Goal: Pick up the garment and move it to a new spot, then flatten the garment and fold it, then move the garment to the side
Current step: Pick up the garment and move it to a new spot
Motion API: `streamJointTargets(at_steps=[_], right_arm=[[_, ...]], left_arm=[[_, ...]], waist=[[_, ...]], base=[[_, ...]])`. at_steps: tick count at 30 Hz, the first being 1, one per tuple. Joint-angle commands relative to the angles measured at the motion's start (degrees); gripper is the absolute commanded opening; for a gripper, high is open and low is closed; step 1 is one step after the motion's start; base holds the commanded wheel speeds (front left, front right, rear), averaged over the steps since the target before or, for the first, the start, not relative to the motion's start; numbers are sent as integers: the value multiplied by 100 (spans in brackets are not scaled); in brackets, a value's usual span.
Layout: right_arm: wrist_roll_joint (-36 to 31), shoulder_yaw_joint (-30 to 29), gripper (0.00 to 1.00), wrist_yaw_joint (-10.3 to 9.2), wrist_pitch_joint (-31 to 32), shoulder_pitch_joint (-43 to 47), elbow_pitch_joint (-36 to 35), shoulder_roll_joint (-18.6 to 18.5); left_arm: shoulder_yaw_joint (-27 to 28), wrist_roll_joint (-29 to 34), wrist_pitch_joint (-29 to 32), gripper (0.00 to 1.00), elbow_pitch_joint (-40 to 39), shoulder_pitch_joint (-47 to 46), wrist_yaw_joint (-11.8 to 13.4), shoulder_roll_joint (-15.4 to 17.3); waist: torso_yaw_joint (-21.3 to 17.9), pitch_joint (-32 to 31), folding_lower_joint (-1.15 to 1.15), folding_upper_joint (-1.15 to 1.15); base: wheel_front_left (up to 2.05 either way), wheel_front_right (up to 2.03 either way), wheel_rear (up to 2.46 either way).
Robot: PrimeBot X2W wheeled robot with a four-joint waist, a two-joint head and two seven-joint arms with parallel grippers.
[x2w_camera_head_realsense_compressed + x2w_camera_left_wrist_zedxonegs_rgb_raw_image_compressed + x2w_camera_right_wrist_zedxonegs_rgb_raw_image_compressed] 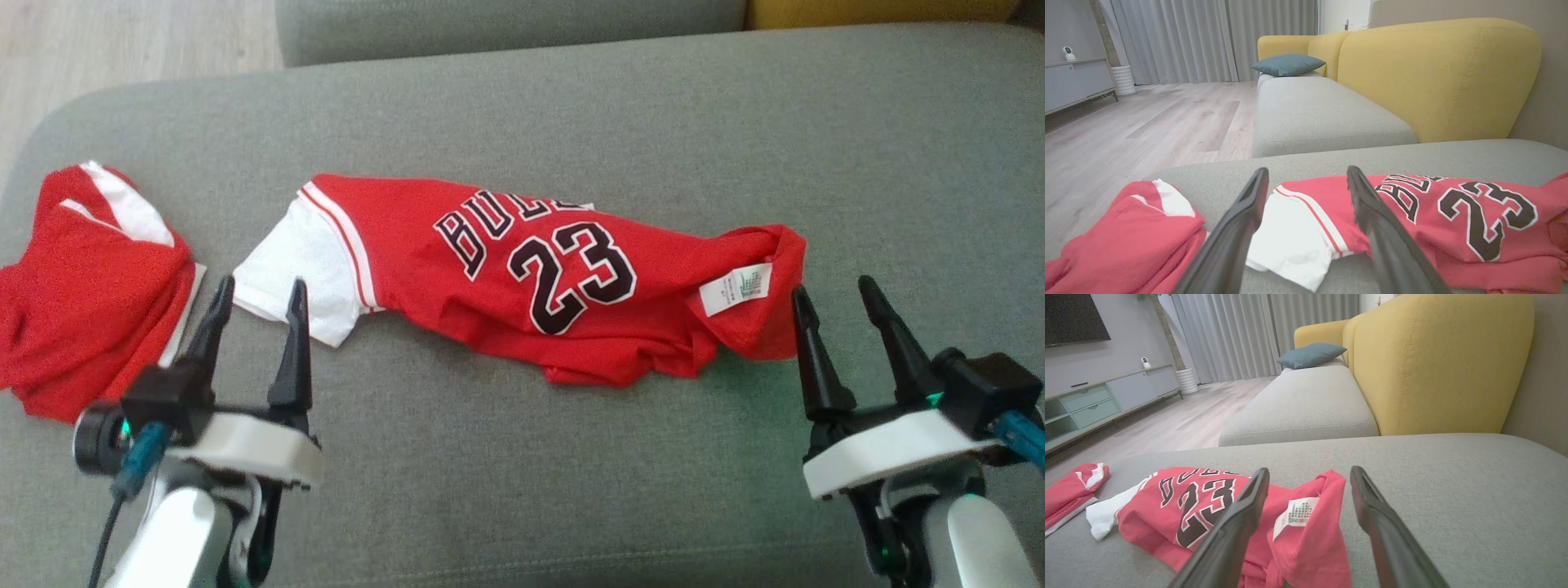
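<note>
Loosely crumpled, one red jersey [522, 278] lies across the middle of the grey seat cushion [571, 122], its white sleeve toward the left edge, where one other red garment [82, 286] sits. Near the front edge the left gripper [261, 284] and right gripper [833, 286] hover, spread wide and empty. Beyond are a yellow backrest [1437, 77], one blue pillow [1288, 64], a wooden floor [1147, 118] and grey curtains [1208, 36].
</note>
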Motion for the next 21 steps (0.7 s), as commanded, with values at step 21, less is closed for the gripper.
streamJointTargets(at_steps=[21], right_arm=[[-24,224,100,23,223,316,-342,-1]], left_arm=[[362,175,-30,100,-273,456,93,131]], waist=[[-30,-410,0,0]], base=[[0,0,0]])
